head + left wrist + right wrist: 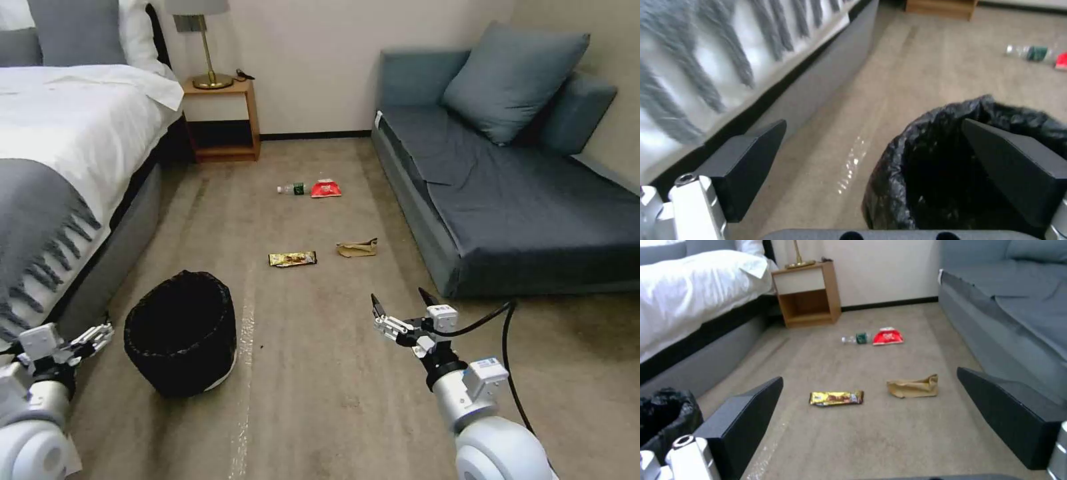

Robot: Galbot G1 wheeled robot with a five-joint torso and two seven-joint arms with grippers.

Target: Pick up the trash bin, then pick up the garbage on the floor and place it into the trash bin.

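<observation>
The bed [67, 133] is filling the robot's left side of the room and the grey sofa [520, 193] is running along its right, with a strip of carpeted floor [320, 400] lying between them; a wooden nightstand [223, 120] is standing against the far wall beside the bed. The trash bin [181, 333] is sitting upright on the floor close to the bed's side, its black liner mouth facing up and a little white base showing at the bottom. The left gripper [100, 335] is hovering just beside the bin on the bed side, its fingers spread wide and holding nothing; in the left wrist view one finger [1009, 166] is overlapping the bin's rim, though contact is unclear. The right gripper [400, 301] is hanging above bare floor, released and empty, pointing toward the litter. The brown paper bag [357, 248] is lying crumpled near the sofa, its long axis running left to right; the gold snack bar wrapper [293, 259] is lying flat just to its left, also lengthwise across the floor; farther off, the red snack packet [325, 189] is resting touching or just beside the small bottle [292, 189], which is lying on its side with its cap end pointing toward the bed.
</observation>
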